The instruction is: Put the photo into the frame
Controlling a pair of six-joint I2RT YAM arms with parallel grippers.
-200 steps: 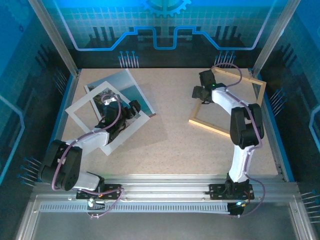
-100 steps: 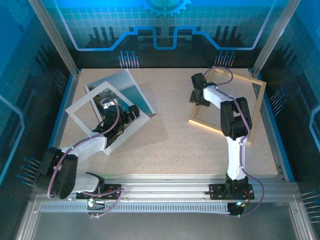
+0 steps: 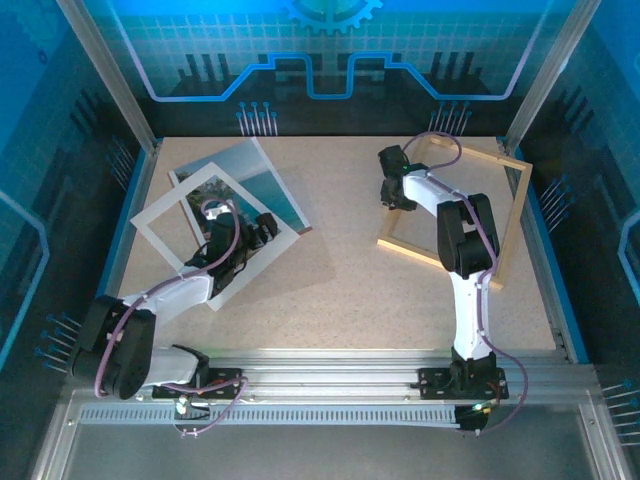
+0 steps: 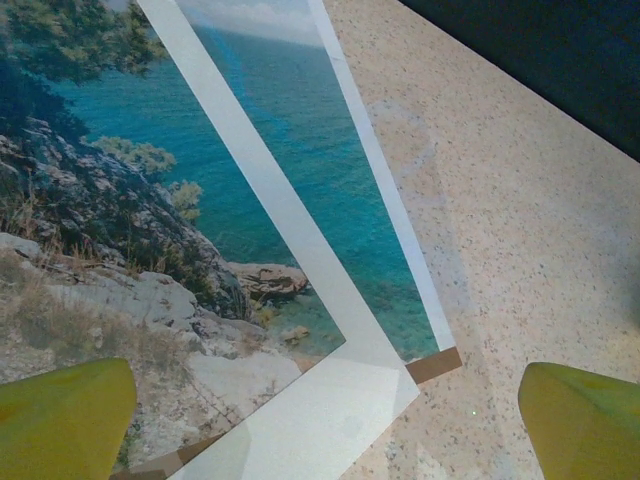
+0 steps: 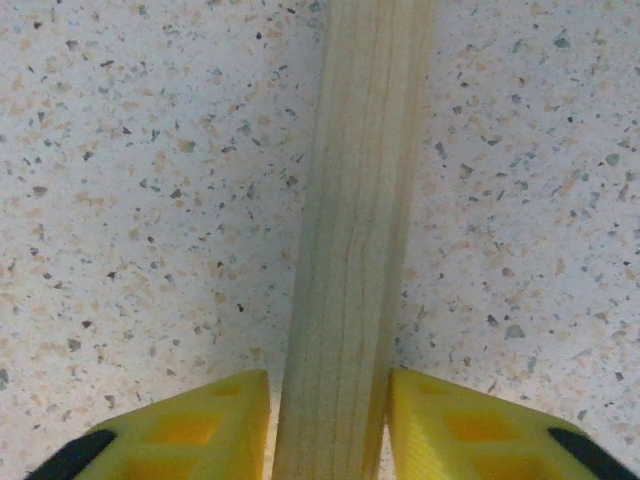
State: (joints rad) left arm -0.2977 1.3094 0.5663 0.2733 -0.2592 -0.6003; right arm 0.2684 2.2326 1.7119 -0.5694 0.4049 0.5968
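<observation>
The frame lies far right on the table, tabletop showing thru its opening. R gripper is clamped on its left rail, fingers tight either side. The photo lies far left under a white mat, brown backing peeking at the corner. L gripper hangs over it, spread wide, holding nothing. Speckled beige table; blue-lit walls w/ gear graphic.

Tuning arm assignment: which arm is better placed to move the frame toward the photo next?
Right. The right gripper straddles a rail of the frame, fingers tight on both sides. The left gripper hangs open over the photo, across the table from the frame.
</observation>
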